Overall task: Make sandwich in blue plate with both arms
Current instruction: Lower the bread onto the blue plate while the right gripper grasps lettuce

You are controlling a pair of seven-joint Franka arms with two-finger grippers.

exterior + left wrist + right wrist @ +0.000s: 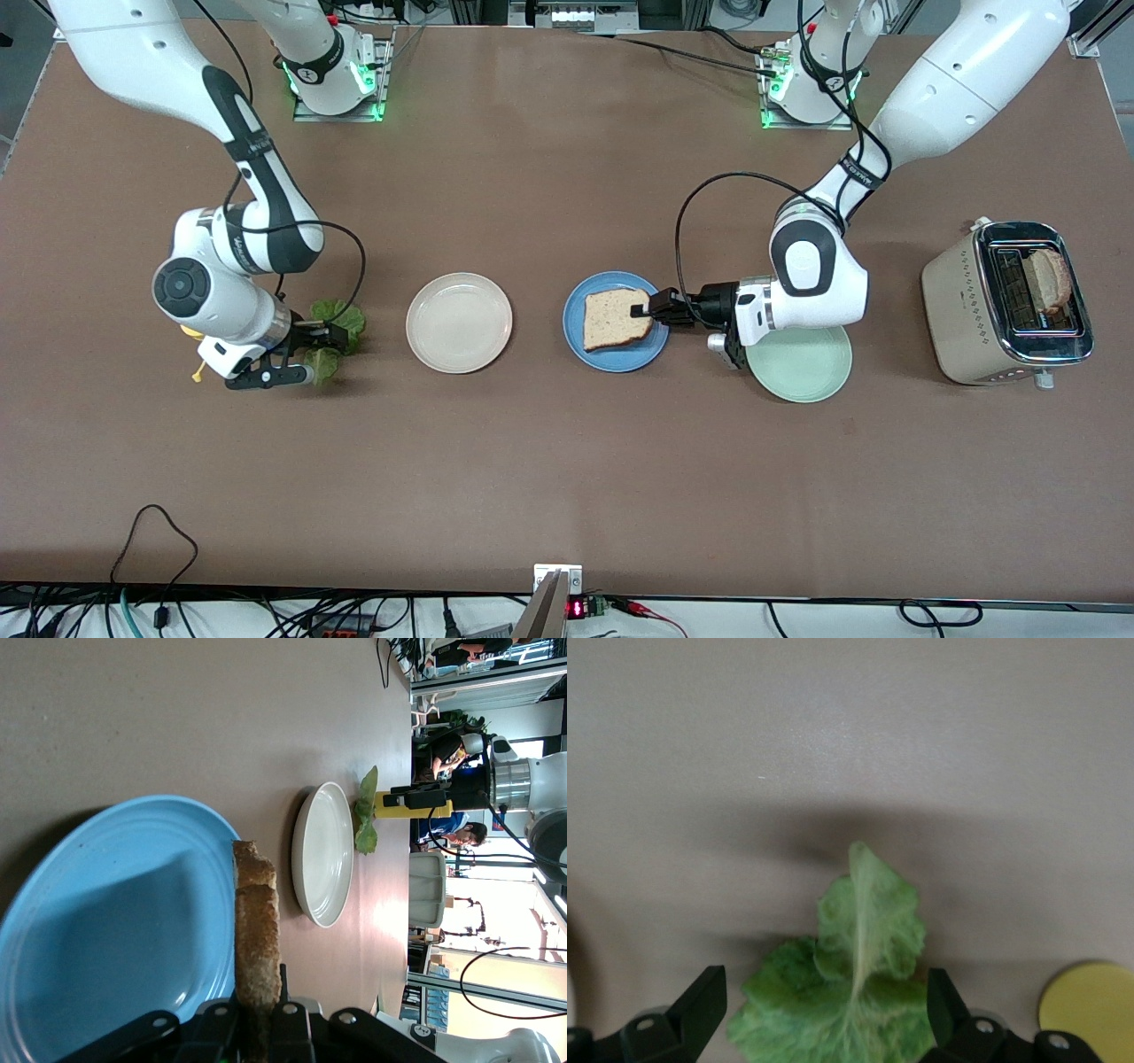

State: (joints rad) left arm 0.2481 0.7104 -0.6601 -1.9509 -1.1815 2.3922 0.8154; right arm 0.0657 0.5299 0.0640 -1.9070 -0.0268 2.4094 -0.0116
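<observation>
**Lettuce centred under the right claw; bread edge in the left claw over the blue plate**

Here, the left claw (640, 310) was pinching the edge of a bread slice (615, 319) nearest the left arm's end of the counter (567, 478). The slice lay over the blue plate (575, 341); in the left wrist view it appeared edge-on (257, 939), running straight out from the claw across the plate (115, 921). Whether it rested flat on the plate could not be told.

The right claw (323, 350) was spread, its two fingers (695, 1010) flanking the lettuce leaf (850, 992) in the right wrist view. The leaf (341, 323) lay on the counter toward the right arm's end, beside the cream plate (459, 322), its midrib pointing straight away from the claw and between the fingers. Judgement: the claw was already centred on the leaf, so the coming move turned on lowering and closing across the leaf's width, not re-aiming. The right arm was plainly the nearer one to the lettuce.

A yellow disc (1085, 1001) lay just beside the leaf. A second bread slice (1052, 279) stood in the toaster (961, 306). The mint plate (811, 372) sat under the left arm's wrist.
</observation>
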